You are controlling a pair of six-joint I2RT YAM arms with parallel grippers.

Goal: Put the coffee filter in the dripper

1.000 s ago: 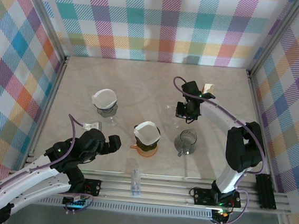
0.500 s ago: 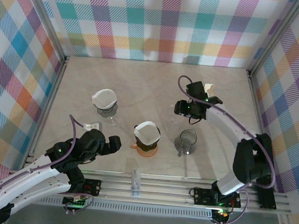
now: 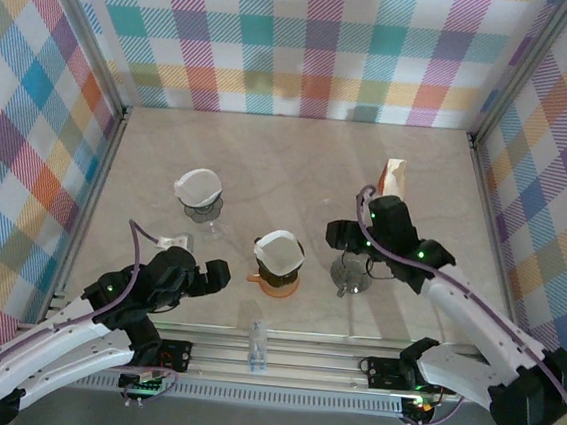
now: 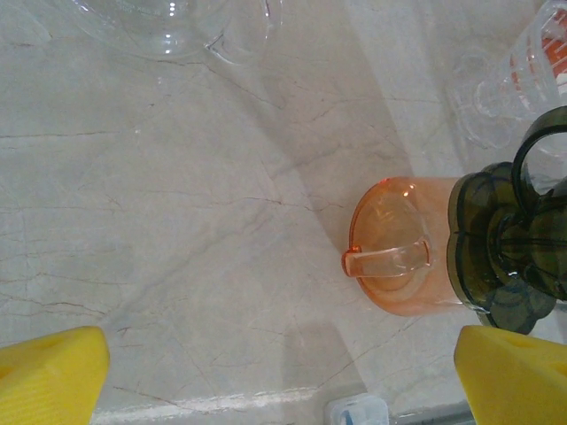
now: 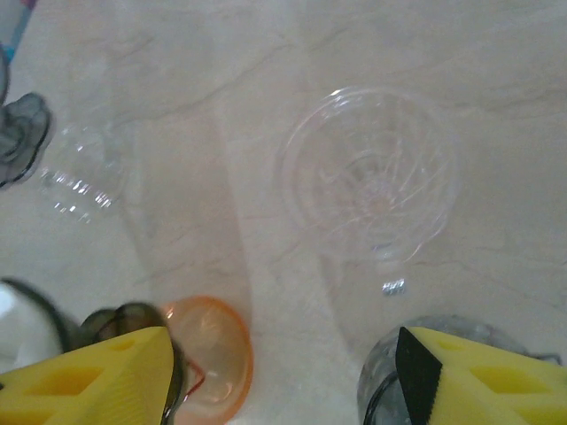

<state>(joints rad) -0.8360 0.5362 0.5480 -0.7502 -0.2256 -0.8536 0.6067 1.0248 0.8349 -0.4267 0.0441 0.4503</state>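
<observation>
A white coffee filter (image 3: 279, 251) sits in a dark dripper (image 4: 512, 239) on top of an orange cup (image 4: 397, 257) at the table's near middle. A second white filter (image 3: 199, 185) rests in a dripper farther left. A clear glass dripper (image 5: 368, 173) stands with nothing in it on the table beyond my right gripper (image 5: 283, 381), which is open with nothing between its yellow fingers (image 5: 89, 376). In the top view the right gripper (image 3: 337, 236) hovers next to a grey glass server (image 3: 351, 269). My left gripper (image 3: 220, 270) is wide open, left of the orange cup and apart from it.
A pale beige paper piece (image 3: 396, 173) stands at the back right. A clear glass vessel (image 4: 168, 27) lies beyond the left gripper. A small clear plastic item (image 3: 258, 343) sits on the front rail. Checked walls close in the table on three sides.
My right arm has drawn back from the far middle toward the near side, over the grey server, and its jaws have opened wider. The left arm has stayed put.
</observation>
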